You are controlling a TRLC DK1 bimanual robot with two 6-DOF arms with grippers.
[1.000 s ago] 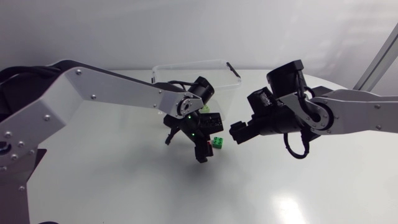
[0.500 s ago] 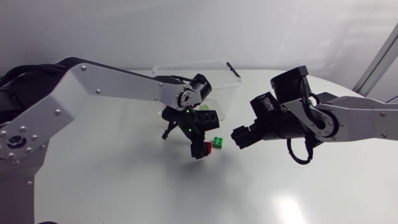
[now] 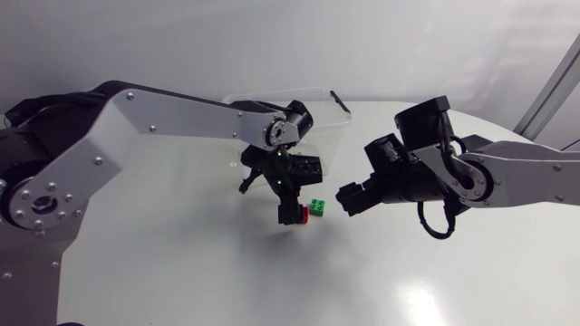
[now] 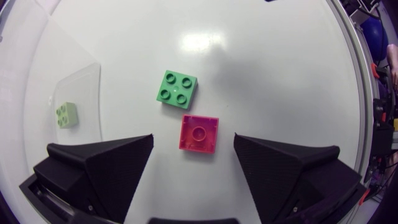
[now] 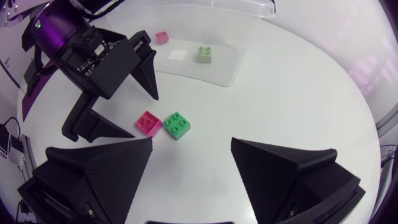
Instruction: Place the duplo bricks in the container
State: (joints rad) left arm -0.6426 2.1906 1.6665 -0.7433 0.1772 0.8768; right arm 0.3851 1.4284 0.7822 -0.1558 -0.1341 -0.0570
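Note:
A pink brick (image 4: 199,132) lies on the table between the spread fingers of my left gripper (image 4: 193,139), and neither finger touches it. Just ahead of it lies a green brick (image 4: 177,88). In the head view the left gripper (image 3: 292,211) points down over the pink brick (image 3: 302,218), with the green brick (image 3: 318,207) beside it. My right gripper (image 3: 347,197) hangs open right of the green brick, holding nothing. The clear container (image 3: 337,102) stands behind; it holds a pale green brick (image 5: 203,54) and a small pink brick (image 5: 161,37).
A white square patch (image 5: 178,55) shows inside the container next to the pale green brick. The container's clear wall (image 4: 84,93) stands close beside the left gripper. The two grippers are near each other, with the green brick (image 5: 177,125) between them.
The left gripper's fingers have spread wider over the pink brick, and its arm has shifted slightly forward. The right arm has barely moved.

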